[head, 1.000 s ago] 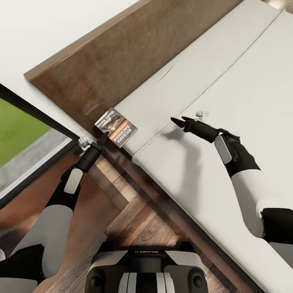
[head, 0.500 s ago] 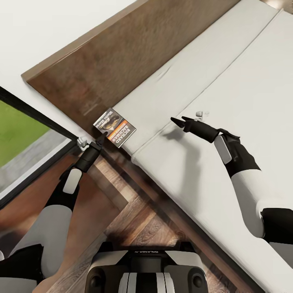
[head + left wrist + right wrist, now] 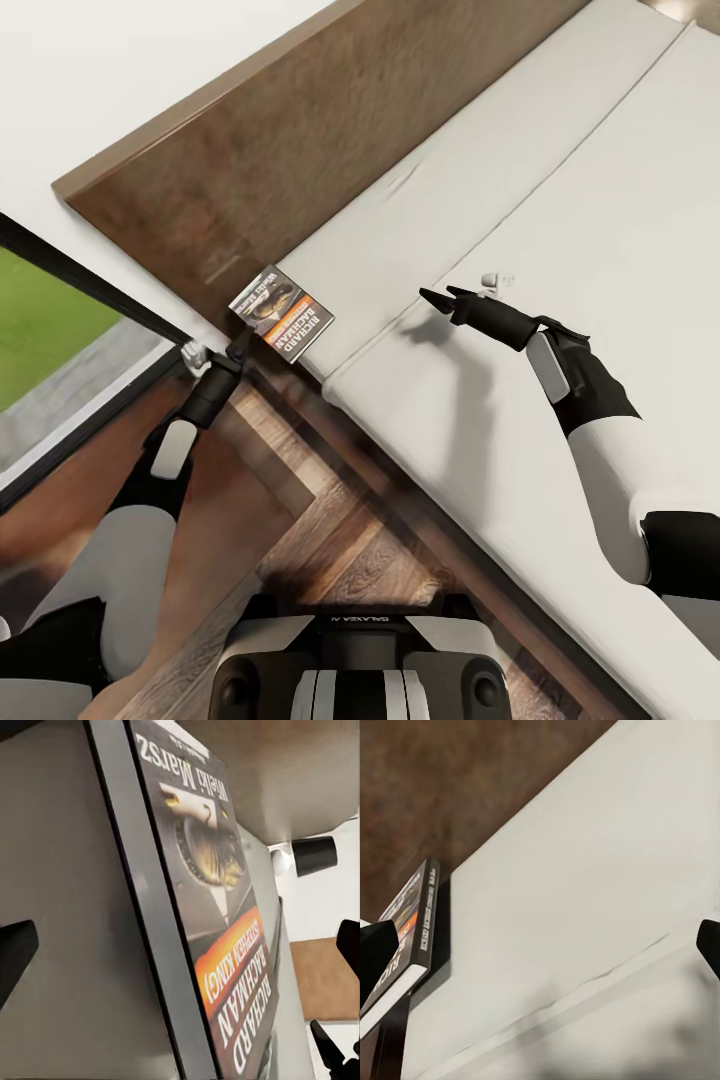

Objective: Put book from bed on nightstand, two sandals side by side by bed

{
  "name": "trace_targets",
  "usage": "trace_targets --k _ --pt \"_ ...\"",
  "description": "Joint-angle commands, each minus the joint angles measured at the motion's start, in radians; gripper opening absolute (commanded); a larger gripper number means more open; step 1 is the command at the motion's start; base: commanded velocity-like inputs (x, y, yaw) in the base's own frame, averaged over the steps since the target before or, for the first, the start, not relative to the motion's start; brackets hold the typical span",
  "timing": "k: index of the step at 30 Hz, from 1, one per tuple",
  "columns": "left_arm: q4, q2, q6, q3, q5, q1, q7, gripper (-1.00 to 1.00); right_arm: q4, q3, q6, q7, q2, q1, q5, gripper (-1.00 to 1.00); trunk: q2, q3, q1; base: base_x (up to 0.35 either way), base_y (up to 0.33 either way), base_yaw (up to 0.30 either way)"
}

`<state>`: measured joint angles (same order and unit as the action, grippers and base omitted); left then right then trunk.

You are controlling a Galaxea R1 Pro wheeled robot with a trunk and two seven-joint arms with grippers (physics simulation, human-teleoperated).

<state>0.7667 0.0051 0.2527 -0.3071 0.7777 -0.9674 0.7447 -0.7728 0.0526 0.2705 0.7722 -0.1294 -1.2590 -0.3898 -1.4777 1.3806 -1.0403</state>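
The book (image 3: 283, 312) lies at the corner of the bed's light-grey mattress (image 3: 560, 250), right beside the dark wooden headboard (image 3: 300, 130). Its cover has a grey picture, an orange band and white lettering. My left gripper (image 3: 240, 344) is at the book's near corner, open. In the left wrist view the book (image 3: 217, 945) sits between the two spread fingertips (image 3: 15, 952). My right gripper (image 3: 441, 297) hovers open over the mattress to the right of the book. The right wrist view shows the book (image 3: 406, 937) lying flat beyond one fingertip (image 3: 375, 956). The sandals and nightstand are out of view.
A dark-framed glass pane (image 3: 60, 330) showing grass stands to the left of the left arm. Brown plank floor (image 3: 330, 540) runs along the bed's dark frame (image 3: 420, 520). A white wall (image 3: 120, 70) rises behind the headboard. My base (image 3: 350, 660) is at the bottom.
My left arm has shifted slightly left and back, drawing its gripper a little away from the book. The right arm has stayed still. The book lies where it was.
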Motion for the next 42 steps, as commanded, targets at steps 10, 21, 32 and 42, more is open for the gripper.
trace_targets --k 10,21,32,42 --pt "-0.015 -0.002 0.010 -0.032 0.008 0.000 0.002 1.00 -0.003 0.003 0.009 0.002 -0.002 0.000 -0.010 1.00 0.000 0.000 0.000 0.000 0.000 -0.011" --pt "-0.015 -0.001 0.010 -0.033 0.008 0.000 -0.002 1.00 -0.003 0.003 0.009 0.001 -0.001 0.000 -0.010 1.00 0.000 0.000 0.000 0.000 0.000 -0.160" --pt "-0.014 0.000 0.010 -0.033 0.008 -0.001 -0.001 1.00 -0.003 0.004 0.009 0.000 -0.001 0.000 -0.010 1.00 0.000 0.000 0.000 0.000 0.000 -0.103" --pt "-0.015 0.001 0.011 -0.033 0.008 -0.001 0.001 1.00 -0.003 0.004 0.009 -0.001 -0.001 0.000 -0.011 1.00 0.000 0.000 0.000 0.000 0.000 -0.003"
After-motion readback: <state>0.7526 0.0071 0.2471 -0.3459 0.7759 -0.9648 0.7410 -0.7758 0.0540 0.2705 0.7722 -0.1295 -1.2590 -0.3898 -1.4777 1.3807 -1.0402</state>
